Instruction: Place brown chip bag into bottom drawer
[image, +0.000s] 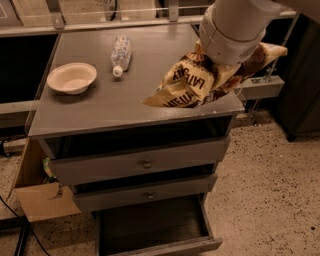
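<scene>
The brown chip bag (186, 88), glossy brown and cream-yellow with big lettering, hangs tilted just above the right front part of the cabinet top (100, 112). Its upper end sticks out past the right edge. My gripper (226, 69) is under my large white wrist and is shut on the bag's middle; the fingers themselves are mostly hidden by the wrist and foil. The bottom drawer (150, 222) is pulled open below, a dark box with its plain grey front at the lower edge of the view.
A cream bowl (72, 77) and a clear plastic bottle (120, 54) lie on the cabinet top at the left and back. Two knobbed drawers (146, 163) are slightly ajar above the bottom one. A cardboard box (45, 202) stands at the cabinet's left.
</scene>
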